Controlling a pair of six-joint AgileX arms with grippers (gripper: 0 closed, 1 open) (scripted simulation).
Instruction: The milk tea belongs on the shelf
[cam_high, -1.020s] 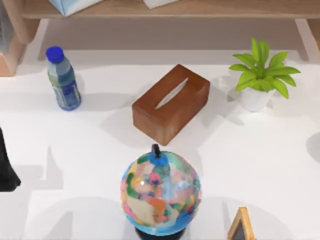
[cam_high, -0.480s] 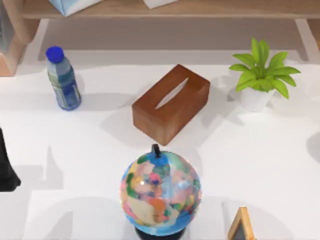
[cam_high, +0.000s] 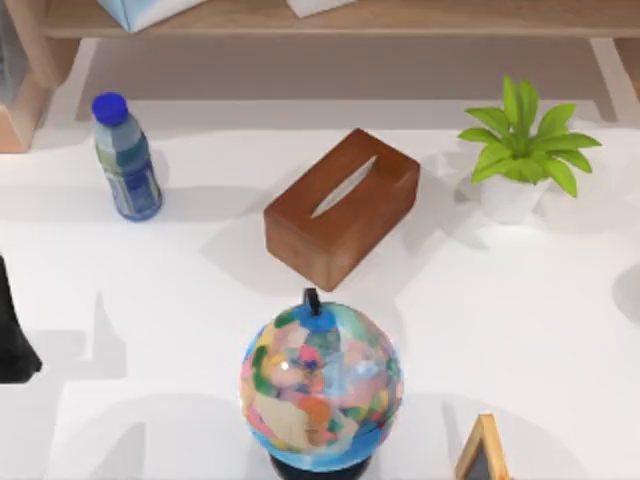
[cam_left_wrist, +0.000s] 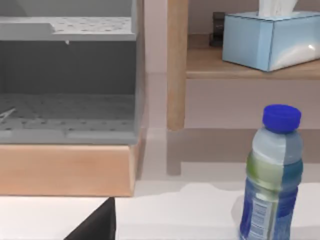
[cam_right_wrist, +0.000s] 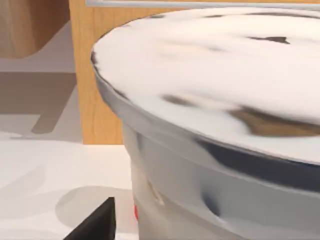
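Spanning the white table (cam_high: 520, 320) rear, the shelf (cam_high: 400, 18); claw states untellable.

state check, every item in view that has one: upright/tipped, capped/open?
Bottle: upright, blue cap on.
Brown tissue box: flat, slot up, no tissue out.
Blue tissue box: on shelf, tissue out.
Globe: upright on stand.
Plant: upright in pot.
Milk tea cup: lid sealed.

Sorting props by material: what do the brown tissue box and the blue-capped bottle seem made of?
The tissue box looks like reddish-brown wood, smooth and matte, with faint grain. The bottle looks like translucent plastic under a printed label, with a glossy blue cap.
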